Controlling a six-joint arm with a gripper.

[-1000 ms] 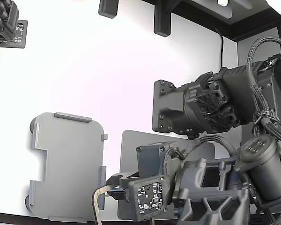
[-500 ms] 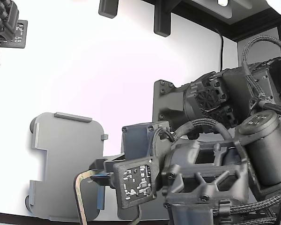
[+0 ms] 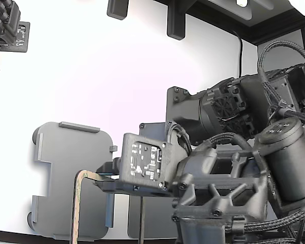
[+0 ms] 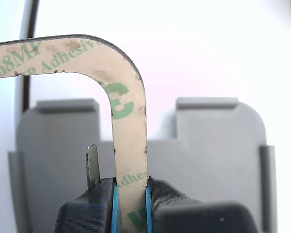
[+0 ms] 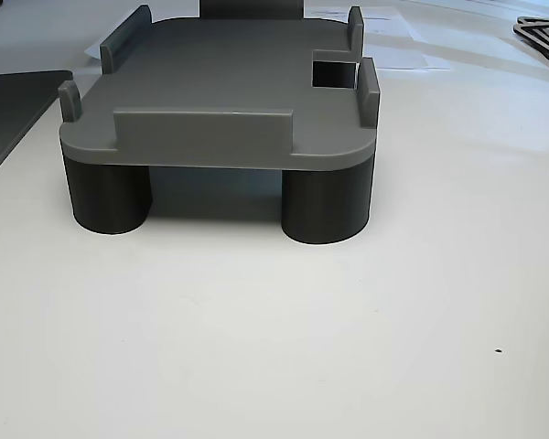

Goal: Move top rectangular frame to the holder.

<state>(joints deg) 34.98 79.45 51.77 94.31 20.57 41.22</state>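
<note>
Presently the gripper (image 4: 131,194) is clamped on one side of the top rectangular frame (image 4: 127,121), held above the holder (image 3: 66,168).

Robotics lab or test bench: bare white table (image 3: 91,76), printed grey holder (image 3: 71,178) on stub legs, fiducial tag plate (image 3: 142,160) on cabled arm.
</note>
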